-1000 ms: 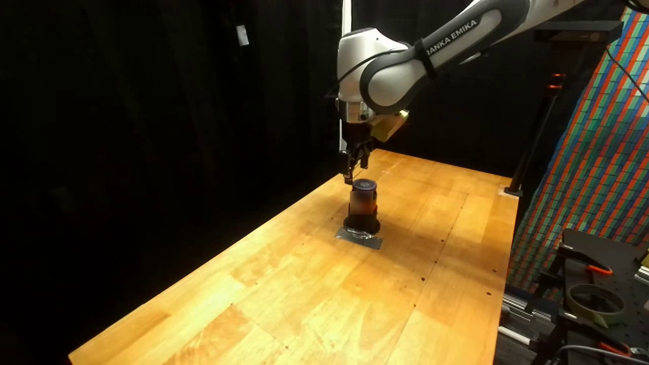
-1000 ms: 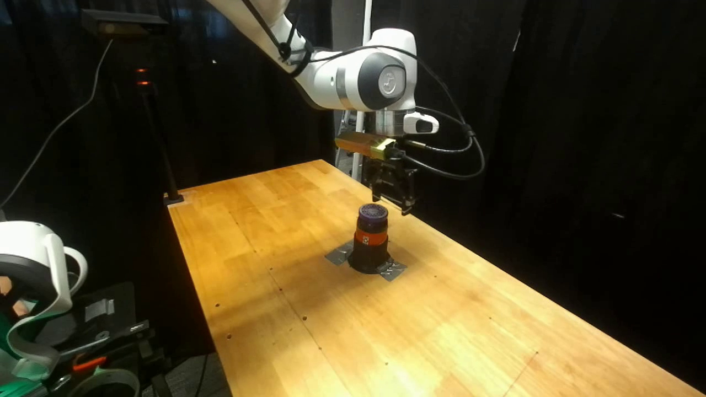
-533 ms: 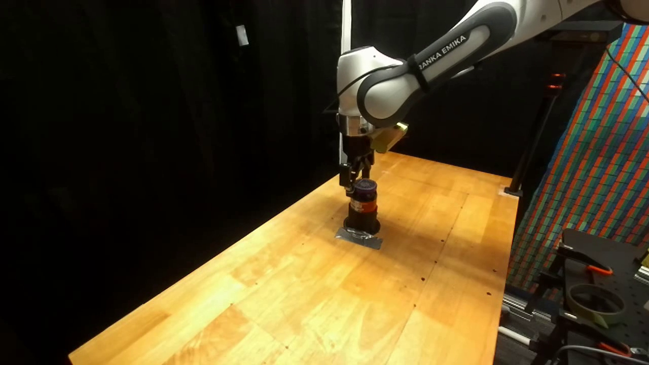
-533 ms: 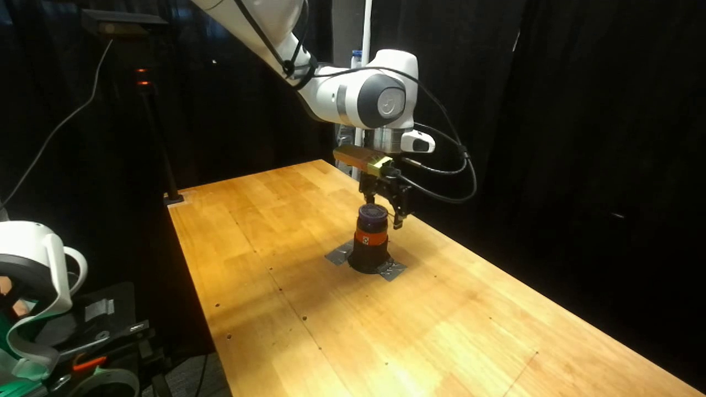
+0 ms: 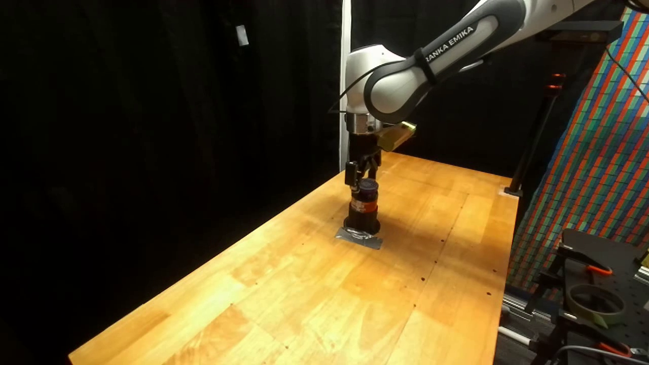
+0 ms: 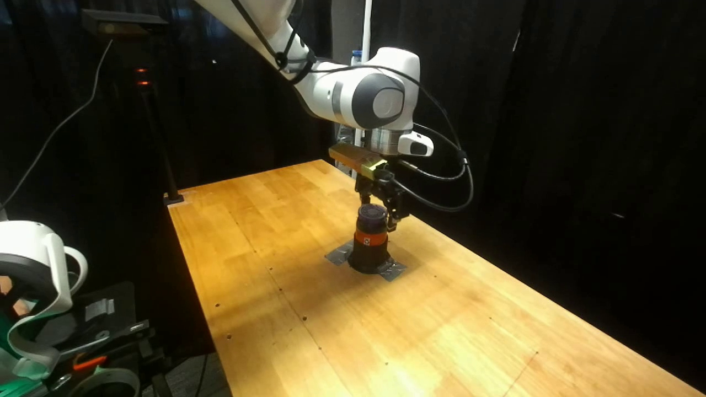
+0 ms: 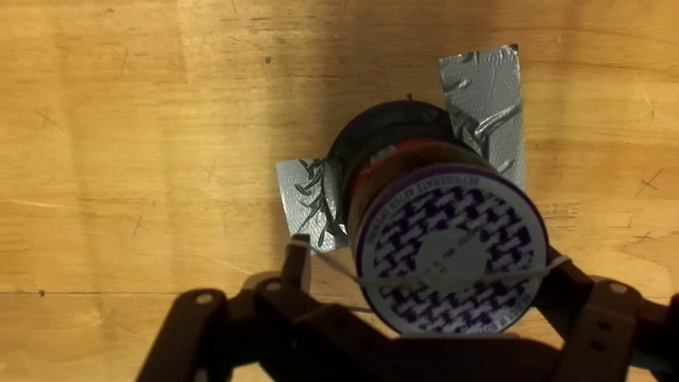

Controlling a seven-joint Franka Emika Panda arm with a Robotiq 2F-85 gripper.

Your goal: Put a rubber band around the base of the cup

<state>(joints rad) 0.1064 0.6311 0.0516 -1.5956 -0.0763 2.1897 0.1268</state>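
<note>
Two tape strips (image 7: 485, 95) flank one cup (image 6: 370, 240), across whose top one spread hand (image 7: 432, 249) holds one rubber band (image 7: 498, 276).

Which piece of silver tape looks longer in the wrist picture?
The tape on the picture's right, reaching up toward the top from beside the cup. It shows as a long strip; the tape on the left shows as a shorter patch.
</note>
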